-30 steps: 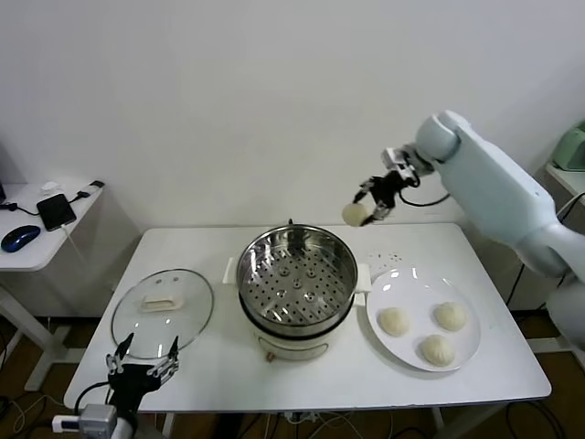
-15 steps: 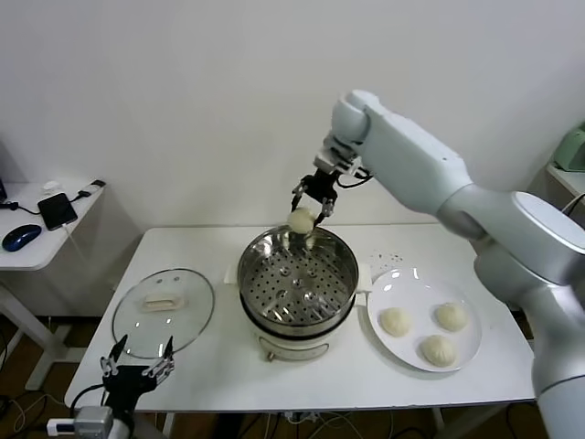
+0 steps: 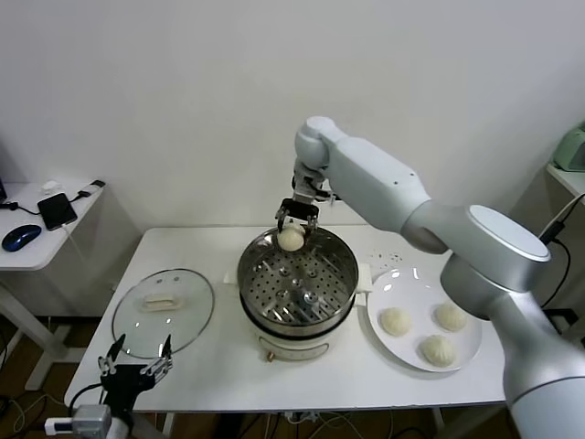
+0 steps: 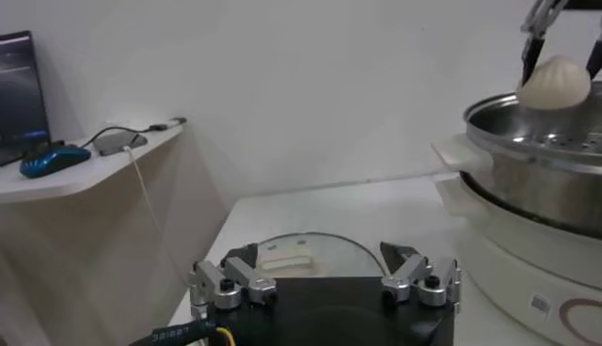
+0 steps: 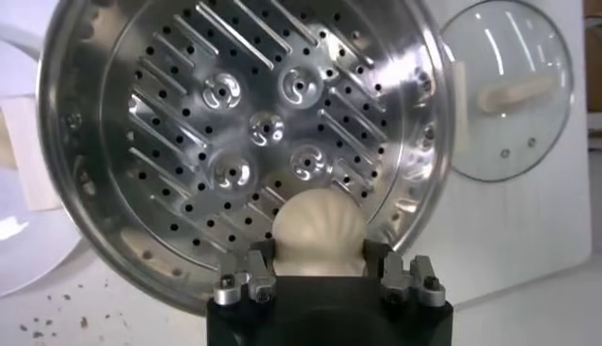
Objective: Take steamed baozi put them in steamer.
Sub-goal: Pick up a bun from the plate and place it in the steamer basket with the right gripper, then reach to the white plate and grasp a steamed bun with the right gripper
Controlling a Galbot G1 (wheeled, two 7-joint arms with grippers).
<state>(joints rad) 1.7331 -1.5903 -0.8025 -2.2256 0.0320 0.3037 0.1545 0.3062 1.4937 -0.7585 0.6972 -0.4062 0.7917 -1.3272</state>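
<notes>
Since the earlier moments, the right gripper (image 3: 294,222) has travelled from above the plate side across to the far rim of the steamer (image 3: 297,279), and it still holds one baozi (image 3: 291,239) between its fingers. This bun hangs just above the perforated tray (image 5: 254,141), near the far wall of the pot, not touching the metal as far as the views show. In the right wrist view the bun (image 5: 318,230) sits between the two fingers, with the tray holes below it.

Three other baozi (image 3: 395,321) lie on the white plate (image 3: 466,352), just beside the steamer on the robot's right. The glass lid (image 3: 163,311) lies flat on the worktop (image 3: 219,370) on the robot's left side, apart from the pot. The left gripper (image 3: 134,370) waits low at the near worktop edge, in front of the lid, with its fingers spread wide and holding nothing.

The tray inside the steamer carries no bun, so all its floor is free. Between lid and pot a bare strip of worktop stays open. A side table (image 3: 41,233) with a phone and a mouse stands well apart to the left.
</notes>
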